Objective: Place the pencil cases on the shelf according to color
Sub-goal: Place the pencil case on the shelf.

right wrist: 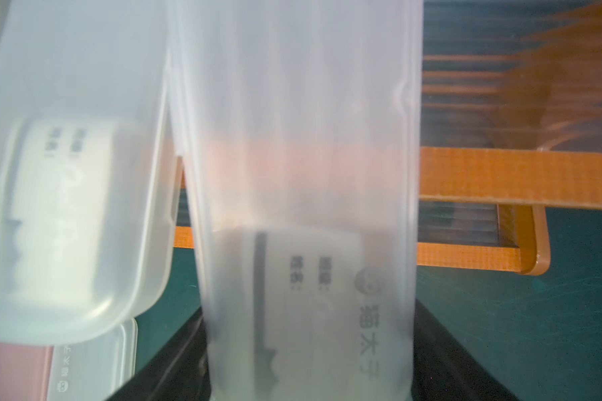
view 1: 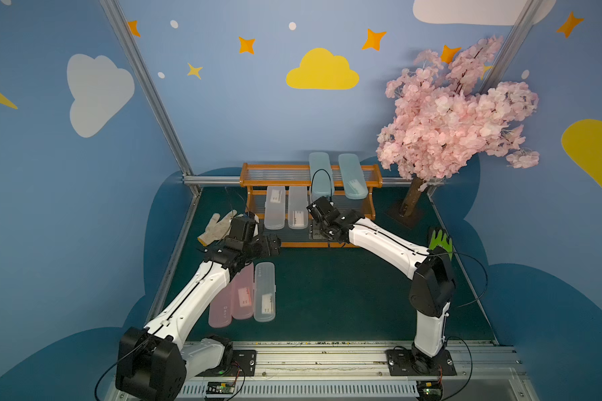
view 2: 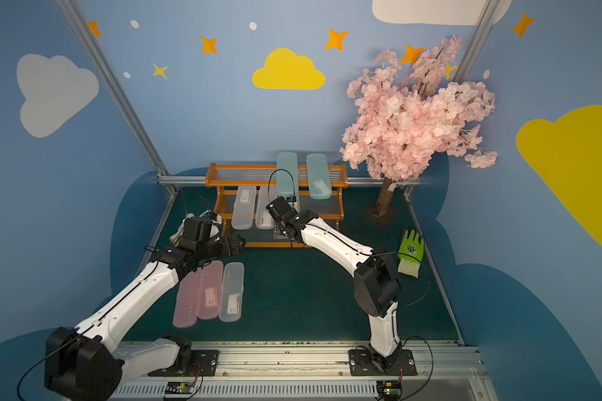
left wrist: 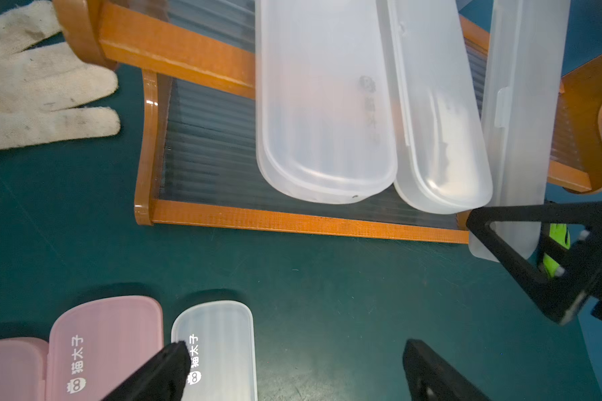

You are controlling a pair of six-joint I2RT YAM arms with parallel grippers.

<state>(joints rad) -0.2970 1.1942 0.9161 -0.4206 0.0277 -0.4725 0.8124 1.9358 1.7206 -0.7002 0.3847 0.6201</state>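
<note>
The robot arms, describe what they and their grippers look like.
The left arm and right arm have smooth white shells, bulky black joints and thin black cables running alongside. The left gripper and right gripper have flat matte black fingers.

We see light blue cases (view 1: 352, 177), pink cases (view 1: 243, 295), frosted clear-white cases (view 1: 274, 208), an orange-brown shelf (view 1: 244, 175), and a dark green bench (view 1: 327, 295).

Robot lab booth, cloud-painted walls (view 1: 258, 114), aluminium frame (view 1: 154, 100), fake blossom tree (view 1: 456, 114)

2 blue pencil cases (view 2: 287, 173) (view 2: 318, 177) lie atop the shelf (view 2: 237, 181); 2 pink pencil cases (view 2: 187, 302) (view 2: 212, 291) lie on the mat (view 2: 310, 295).
</note>
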